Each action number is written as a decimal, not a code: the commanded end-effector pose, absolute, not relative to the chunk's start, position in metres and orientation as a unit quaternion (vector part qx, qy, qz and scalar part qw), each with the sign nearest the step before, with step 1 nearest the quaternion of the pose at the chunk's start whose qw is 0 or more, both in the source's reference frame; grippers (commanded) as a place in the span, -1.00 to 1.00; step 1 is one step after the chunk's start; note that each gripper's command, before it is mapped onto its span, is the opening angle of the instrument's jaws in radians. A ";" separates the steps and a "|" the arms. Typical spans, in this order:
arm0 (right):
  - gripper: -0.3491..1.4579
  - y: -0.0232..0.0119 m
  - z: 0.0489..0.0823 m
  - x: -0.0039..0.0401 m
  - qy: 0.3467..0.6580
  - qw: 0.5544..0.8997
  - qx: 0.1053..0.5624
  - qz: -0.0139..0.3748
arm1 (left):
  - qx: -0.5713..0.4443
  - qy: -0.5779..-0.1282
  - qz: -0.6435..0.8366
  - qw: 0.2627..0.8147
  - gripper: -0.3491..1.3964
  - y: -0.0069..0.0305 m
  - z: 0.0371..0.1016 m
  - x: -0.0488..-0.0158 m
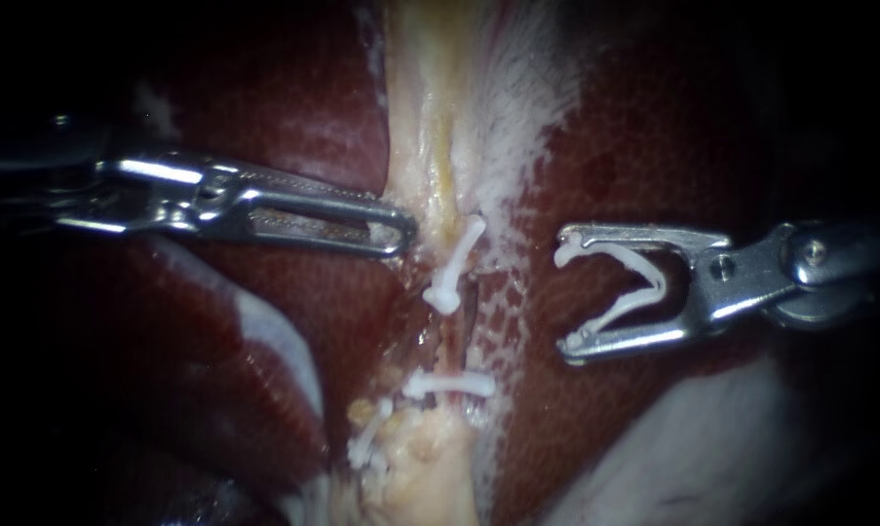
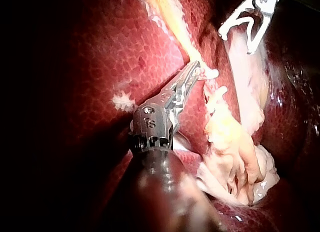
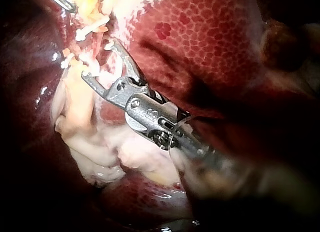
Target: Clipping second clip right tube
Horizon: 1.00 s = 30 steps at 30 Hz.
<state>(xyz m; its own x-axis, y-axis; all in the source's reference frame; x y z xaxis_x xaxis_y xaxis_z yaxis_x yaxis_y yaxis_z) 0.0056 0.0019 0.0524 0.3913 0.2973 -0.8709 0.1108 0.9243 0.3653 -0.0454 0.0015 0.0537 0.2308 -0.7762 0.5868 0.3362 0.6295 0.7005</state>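
Right instrument (image 1: 567,295) jaws stood wide, holding 1 open clip (image 1: 654,281), right of the upper applied clip (image 1: 456,265); left instrument (image 1: 399,234) jaws lay together, left of it.

The liver (image 1: 654,146) is dark red with pale honeycomb mottling, the tissue strip (image 1: 425,117) cream-yellow, the open clip (image 1: 656,282) white.

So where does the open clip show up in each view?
Endoscope view: the open clip sits right of centre, carried by the right instrument.
Left wrist view: the clip lies ahead of the left instrument, well beyond its tip.
Right wrist view: the clip is at that instrument's own tip.
Shared landmark: the pale tissue strip running through the liver.
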 end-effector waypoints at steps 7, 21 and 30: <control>0.05 0.0012 0.0529 0.0059 0.549 0.812 0.190 0.058 | 0.224 -0.498 -0.368 0.752 -1.00 0.0018 0.0534 -0.0451; 0.05 -0.0034 0.0570 0.0098 0.510 0.788 0.302 0.165 | 0.213 -0.506 -0.369 0.750 -1.00 0.0051 0.0478 -0.0414; 0.05 -0.0041 0.0591 0.0121 0.501 0.784 0.318 0.184 | 0.208 -0.513 -0.370 0.746 -1.00 0.0046 0.0439 -0.0409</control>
